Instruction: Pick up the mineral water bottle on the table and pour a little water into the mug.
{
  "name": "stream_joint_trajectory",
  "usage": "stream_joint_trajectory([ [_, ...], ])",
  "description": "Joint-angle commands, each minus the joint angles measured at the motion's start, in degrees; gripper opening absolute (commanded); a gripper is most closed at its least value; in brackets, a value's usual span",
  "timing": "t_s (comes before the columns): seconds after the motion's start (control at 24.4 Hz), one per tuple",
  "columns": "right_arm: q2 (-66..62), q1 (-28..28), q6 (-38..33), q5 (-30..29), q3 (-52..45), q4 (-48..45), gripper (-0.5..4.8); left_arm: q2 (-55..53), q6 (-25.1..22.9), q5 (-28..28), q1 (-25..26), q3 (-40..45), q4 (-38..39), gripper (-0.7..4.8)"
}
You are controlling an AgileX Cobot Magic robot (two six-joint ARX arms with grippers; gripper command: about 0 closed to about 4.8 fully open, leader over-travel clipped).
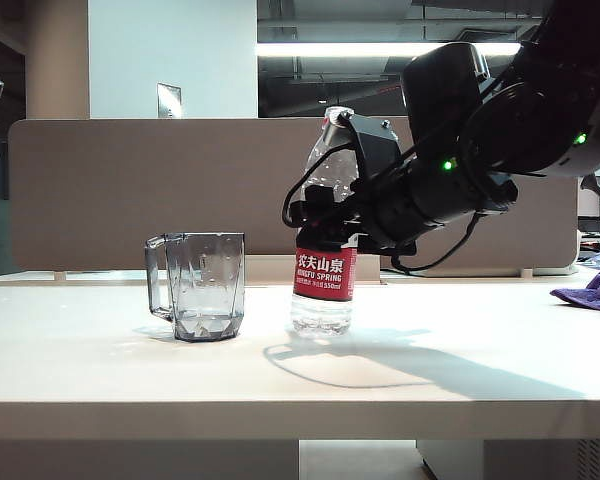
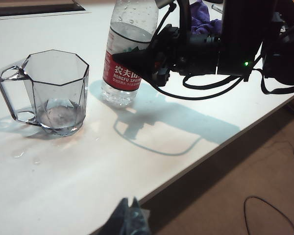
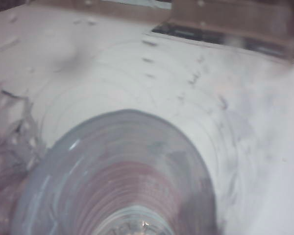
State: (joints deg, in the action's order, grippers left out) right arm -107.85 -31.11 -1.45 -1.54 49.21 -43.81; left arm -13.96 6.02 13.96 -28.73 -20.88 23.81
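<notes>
Off-white table (image 1: 80,370), centre frame: right gripper (image 1: 325,215) jaws around upright mineral water bottle (image 1: 323,285), grip tightness unclear—could topple onto mug (image 1: 208,285); left gripper (image 2: 129,220) shut on nothing.

1 mineral water bottle (image 1: 325,262) and 1 mug (image 1: 206,285) are seen standing on 1 table (image 1: 280,370). 1 purple cloth (image 1: 592,288) is seen at the table's far right edge. 2 grippers are counted: the right gripper (image 1: 320,215) at the bottle and the left gripper (image 2: 129,219) low over the table's near edge.
</notes>
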Motion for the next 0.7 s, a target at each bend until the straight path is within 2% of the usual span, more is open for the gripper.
stream_joint_trajectory([
  [0.04,0.1,-0.1,0.2,0.1,-0.1,3.1,3.63,0.0,0.0,0.2,0.0,-0.4,-0.7,-0.03],
  [0.2,0.1,-0.1,0.2,0.1,-0.1,5.1,4.31,0.0,0.0,0.2,0.0,-0.4,-0.7,-0.04],
  [0.25,0.1,-0.2,0.2,-0.4,-0.1,5.0,4.79,0.1,0.0,0.2,0.0,-0.4,-0.7,-0.04],
  [0.61,0.3,-2.2,-0.1,0.6,-0.2,5.6,4.79,0.1,0.0,0.2,0.0,-0.4,-0.7,-0.04],
  [0.7,1.0,-3.0,-0.1,4.0,-0.2,7.4,4.79,0.1,0.0,0.3,0.0,-0.4,-0.7,-0.03],
])
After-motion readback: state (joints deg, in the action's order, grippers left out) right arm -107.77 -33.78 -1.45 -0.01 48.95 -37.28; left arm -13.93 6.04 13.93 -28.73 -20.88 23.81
